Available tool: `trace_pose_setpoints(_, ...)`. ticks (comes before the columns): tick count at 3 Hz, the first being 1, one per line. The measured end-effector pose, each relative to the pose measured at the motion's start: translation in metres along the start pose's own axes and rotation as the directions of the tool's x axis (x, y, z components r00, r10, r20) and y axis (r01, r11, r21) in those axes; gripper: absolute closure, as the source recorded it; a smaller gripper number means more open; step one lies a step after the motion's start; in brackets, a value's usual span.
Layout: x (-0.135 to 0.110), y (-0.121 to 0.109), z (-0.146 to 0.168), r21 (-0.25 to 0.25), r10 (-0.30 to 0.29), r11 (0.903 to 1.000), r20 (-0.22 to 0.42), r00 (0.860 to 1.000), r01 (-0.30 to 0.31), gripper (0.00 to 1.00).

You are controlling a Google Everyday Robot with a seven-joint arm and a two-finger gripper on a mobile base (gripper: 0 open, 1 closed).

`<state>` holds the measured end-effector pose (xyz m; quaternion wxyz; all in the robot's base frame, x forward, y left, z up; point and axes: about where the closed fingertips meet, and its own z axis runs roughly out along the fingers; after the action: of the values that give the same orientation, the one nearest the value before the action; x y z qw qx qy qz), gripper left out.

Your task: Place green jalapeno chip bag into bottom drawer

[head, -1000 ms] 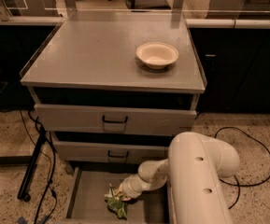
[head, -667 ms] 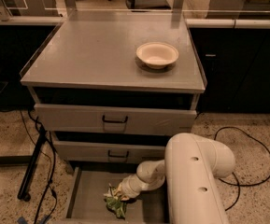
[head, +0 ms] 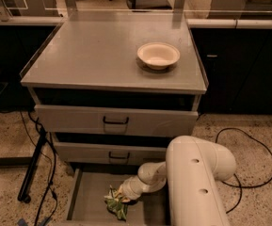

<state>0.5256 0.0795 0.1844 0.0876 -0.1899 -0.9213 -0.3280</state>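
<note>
The green jalapeno chip bag (head: 115,203) lies crumpled on the floor of the open bottom drawer (head: 89,197), near its middle. My gripper (head: 123,193) reaches down into the drawer from the right, at the end of the white arm (head: 196,182), and sits right at the bag's upper right edge. The arm covers the drawer's right part.
A cream round bowl (head: 158,55) stands on the grey cabinet top (head: 102,51). Two upper drawers with dark handles (head: 115,121) are closed above the open one. A black stand leg (head: 32,168) and cables lie at the left; a cable loops on the floor at the right (head: 248,145).
The arm's big white link has shifted slightly left. The bag and the gripper stay in about the same place in the drawer.
</note>
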Motion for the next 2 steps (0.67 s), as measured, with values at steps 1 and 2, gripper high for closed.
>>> trace_pose_setpoints(1, 0.0, 0.0, 0.0, 0.0, 0.0, 1.0, 0.0, 1.0, 0.0, 0.51)
trace_pose_setpoints(2, 0.0, 0.0, 0.0, 0.0, 0.0, 1.0, 0.0, 1.0, 0.0, 0.28)
